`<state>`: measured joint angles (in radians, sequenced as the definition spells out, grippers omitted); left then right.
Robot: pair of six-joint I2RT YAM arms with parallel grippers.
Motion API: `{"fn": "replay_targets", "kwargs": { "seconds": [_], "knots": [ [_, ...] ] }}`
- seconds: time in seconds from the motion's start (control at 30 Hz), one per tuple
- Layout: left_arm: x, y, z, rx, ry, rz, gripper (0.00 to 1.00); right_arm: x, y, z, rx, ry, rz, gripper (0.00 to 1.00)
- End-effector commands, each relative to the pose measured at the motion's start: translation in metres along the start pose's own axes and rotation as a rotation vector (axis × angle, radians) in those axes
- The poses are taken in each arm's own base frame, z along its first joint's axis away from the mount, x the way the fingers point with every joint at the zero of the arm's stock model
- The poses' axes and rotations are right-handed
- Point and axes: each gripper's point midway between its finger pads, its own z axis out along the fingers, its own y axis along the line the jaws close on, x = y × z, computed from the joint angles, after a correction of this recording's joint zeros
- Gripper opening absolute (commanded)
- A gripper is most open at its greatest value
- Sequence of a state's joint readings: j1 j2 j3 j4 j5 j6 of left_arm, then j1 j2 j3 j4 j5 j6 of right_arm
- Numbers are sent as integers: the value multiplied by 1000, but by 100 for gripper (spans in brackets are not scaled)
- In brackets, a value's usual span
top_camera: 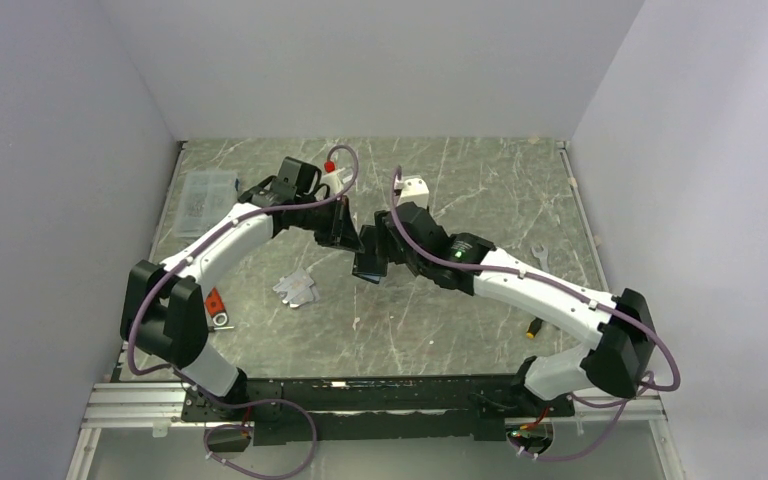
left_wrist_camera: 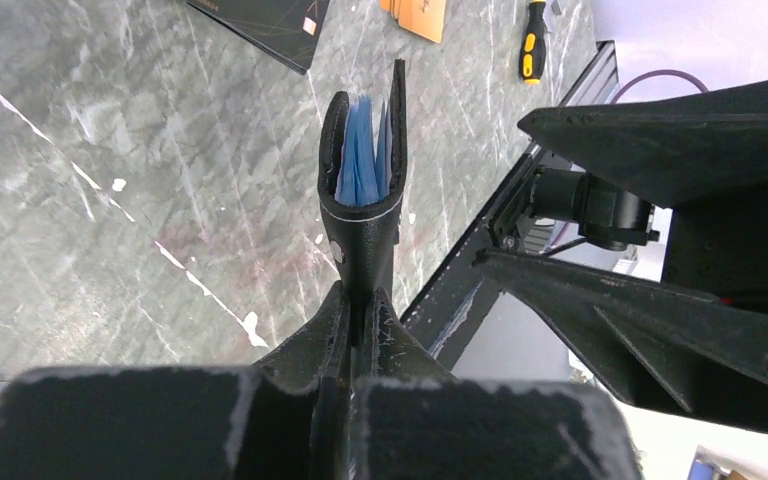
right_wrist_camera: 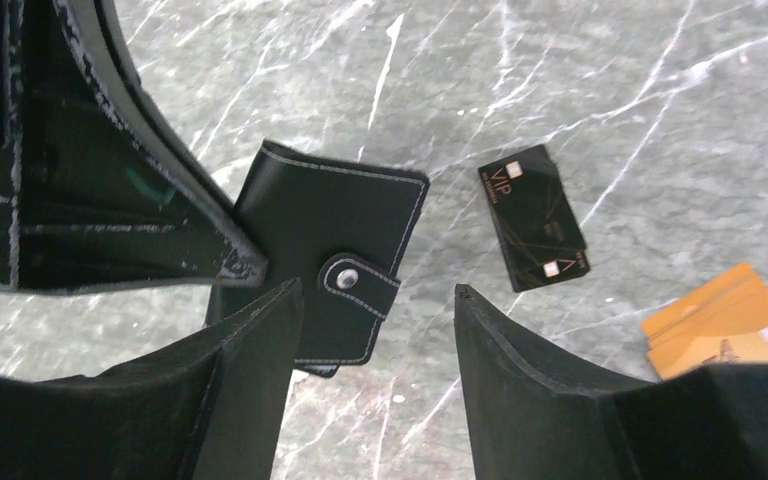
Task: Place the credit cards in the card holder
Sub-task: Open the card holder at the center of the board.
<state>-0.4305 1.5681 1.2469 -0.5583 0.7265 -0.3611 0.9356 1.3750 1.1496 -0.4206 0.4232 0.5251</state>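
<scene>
The black card holder (left_wrist_camera: 364, 215) is pinched at its spine edge by my left gripper (left_wrist_camera: 368, 296), which is shut on it. Its far edge gapes a little and shows blue clear pockets. In the right wrist view the card holder (right_wrist_camera: 330, 225) hangs above the table with its snap tab fastened. My right gripper (right_wrist_camera: 378, 300) is open, its jaws wide apart just in front of the holder, touching nothing. A black card (right_wrist_camera: 533, 215) and a stack of orange-tan cards (right_wrist_camera: 725, 320) lie flat on the table beyond. In the top view both grippers meet at the holder (top_camera: 370, 266).
A clear box of screws (top_camera: 205, 195) sits at the back left. A few flat grey pieces and a red tool (top_camera: 214, 303) lie by the left arm. A screwdriver (top_camera: 532, 327) and a wrench (top_camera: 538, 255) lie on the right, and a red-capped fitting sits on my left wrist.
</scene>
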Motion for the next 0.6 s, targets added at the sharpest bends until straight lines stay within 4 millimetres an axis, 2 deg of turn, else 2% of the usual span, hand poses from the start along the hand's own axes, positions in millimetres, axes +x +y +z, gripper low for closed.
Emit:
{"fn": "replay_targets", "kwargs": {
  "seconds": [0.0, 0.27, 0.57],
  "knots": [
    [-4, -23, -16, 57, -35, -11, 0, -17, -7, 0, 93, -48, -77, 58],
    [-5, -24, -21, 68, -56, -27, 0, -5, 14, 9, 89, -35, -153, 51],
    [-6, -21, -24, 68, -67, -37, 0, 0, 30, 16, 89, -40, -211, 49]
  ]
}}
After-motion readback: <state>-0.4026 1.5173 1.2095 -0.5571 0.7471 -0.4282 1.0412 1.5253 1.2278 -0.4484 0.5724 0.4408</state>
